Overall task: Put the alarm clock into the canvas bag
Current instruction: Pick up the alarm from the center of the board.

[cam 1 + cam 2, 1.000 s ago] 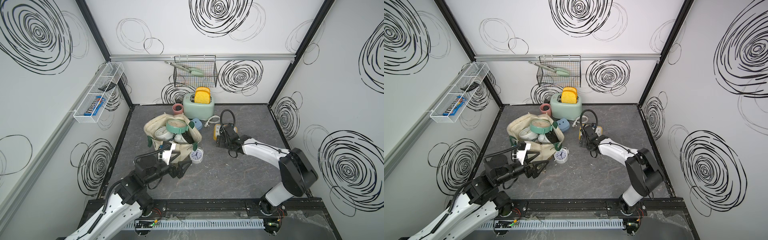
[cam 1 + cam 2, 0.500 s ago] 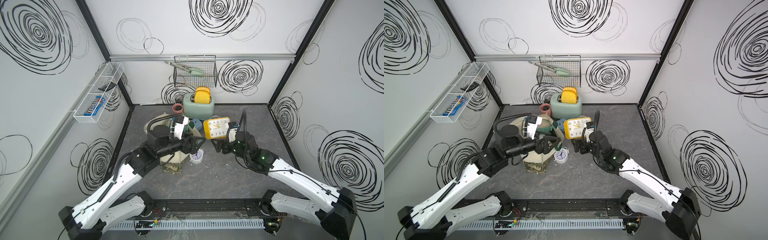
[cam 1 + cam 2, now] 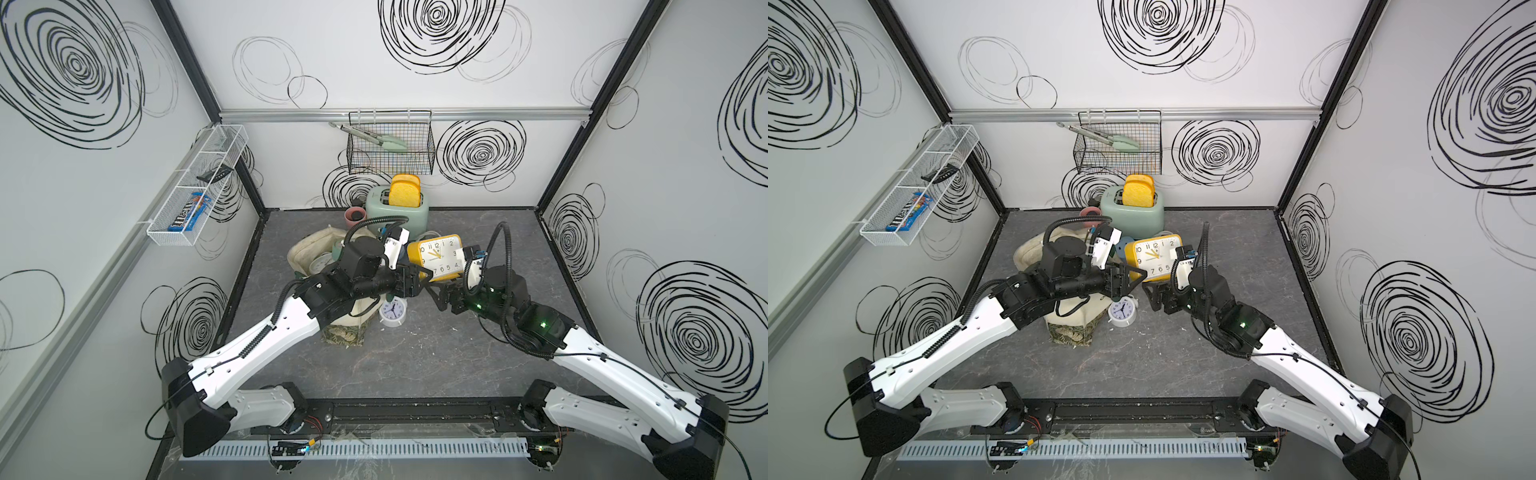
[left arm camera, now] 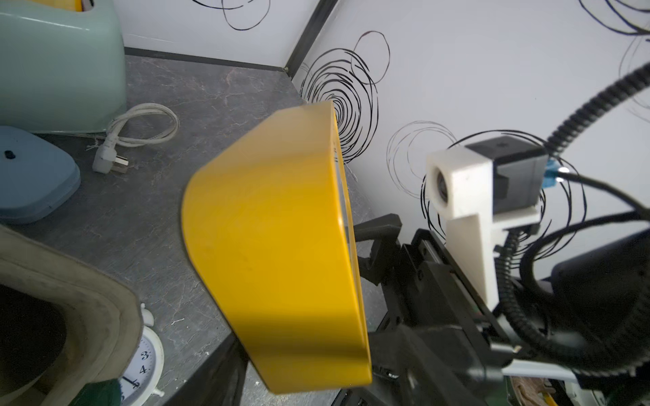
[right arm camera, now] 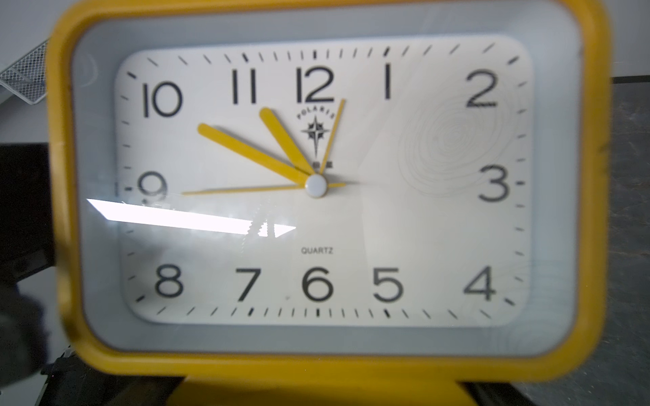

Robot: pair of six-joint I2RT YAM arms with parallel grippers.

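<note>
The right jaws are clamping the yellow alarm clock [image 3: 437,258] from below and holding it aloft at mid-frame in both top views. Its face is showing "POLARIS" and "QUARTZ". The left jaws are hovering at its lower-left corner; I cannot tell whether they are gripping. The canvas bag [image 3: 308,251] is standing open on the desk [image 3: 415,365], just left of the clock. At upper left, an m&m's packet [image 3: 189,212] is lying in a wire tray [image 3: 172,237].

The yellow alarm clock [image 4: 274,253] hangs tilted above the grey table [image 4: 218,88], its rounded back showing, with the right gripper [image 4: 373,277] and a white camera mount [image 4: 460,189] on its glass-face side. On its back side, well apart, are a mint toaster [image 4: 59,66], a coiled white cord [image 4: 140,128] and a blue rounded piece [image 4: 31,175]; nearer it, the cream rim of the canvas bag [image 4: 105,305] with a small white clock [image 4: 147,362] just beside.
</note>
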